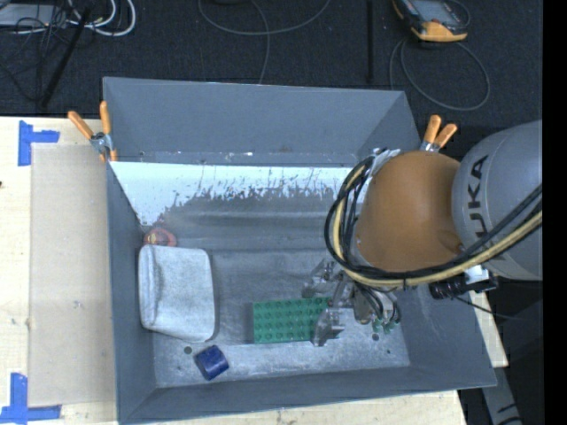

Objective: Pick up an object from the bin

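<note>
My gripper (325,319) reaches down at the right end of a flat green studded building plate (282,320), which lies on the bin floor near the front. One finger stands at the plate's right edge; the fingers look slightly apart, with nothing lifted between them. A folded white-grey cloth (177,292) lies to the left of the plate. A small blue block (211,361) sits at the front left, below the cloth.
A small pinkish ring-like thing (160,236) lies by the left wall just behind the cloth. The arm with its orange cover and black cables hangs over the bin's right side, hiding the floor there.
</note>
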